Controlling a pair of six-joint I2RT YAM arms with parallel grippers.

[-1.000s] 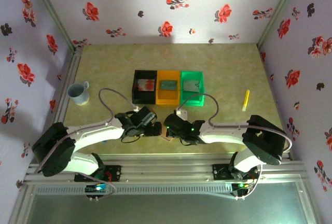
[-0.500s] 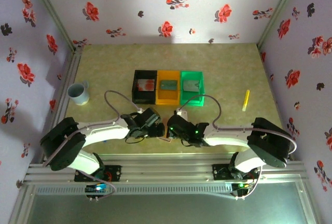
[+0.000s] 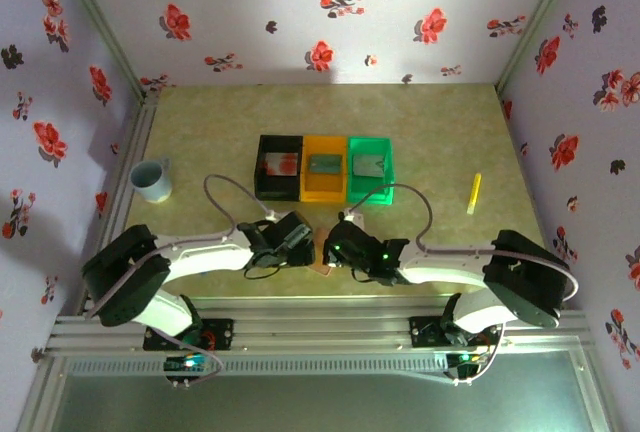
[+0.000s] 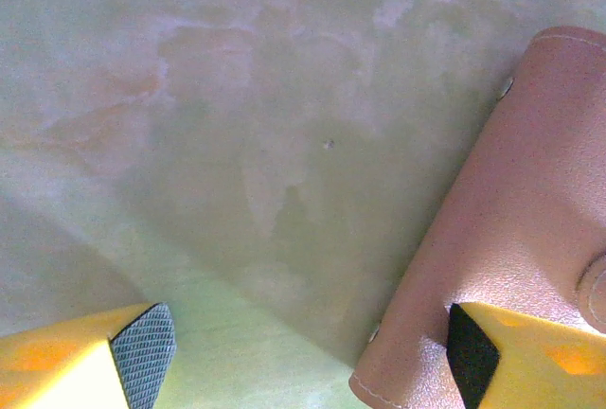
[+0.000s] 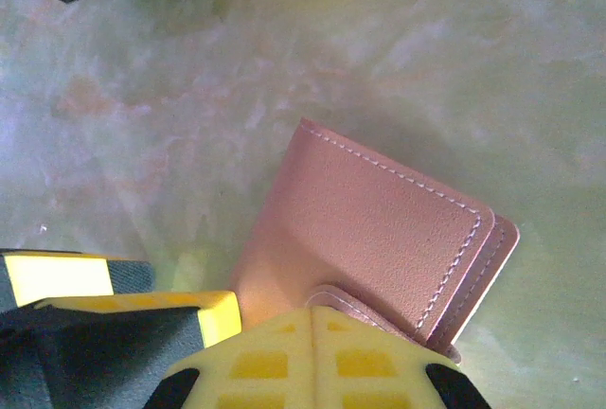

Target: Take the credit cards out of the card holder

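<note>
Left pincer [image 4: 305, 352] has swung in beside the card holder [image 5: 369, 229], jaws narrowing but still wide, 1 pad [image 4: 471, 357] over its edge. Right pincer [image 5: 312, 328] stays closed tight at the clasp tab. Opening looks next. The holder lies folded shut on the bench [image 4: 237, 97] between both arms, pinkish-tan, stitched edges.

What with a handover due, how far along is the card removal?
Looks done: a red-blotched card lies in the black bin. In hand: the card holder is closed; the right gripper is shut on its tab, the left gripper open astride its edge. Left: opening it and pulling whatever cards remain inside, unseen.
</note>
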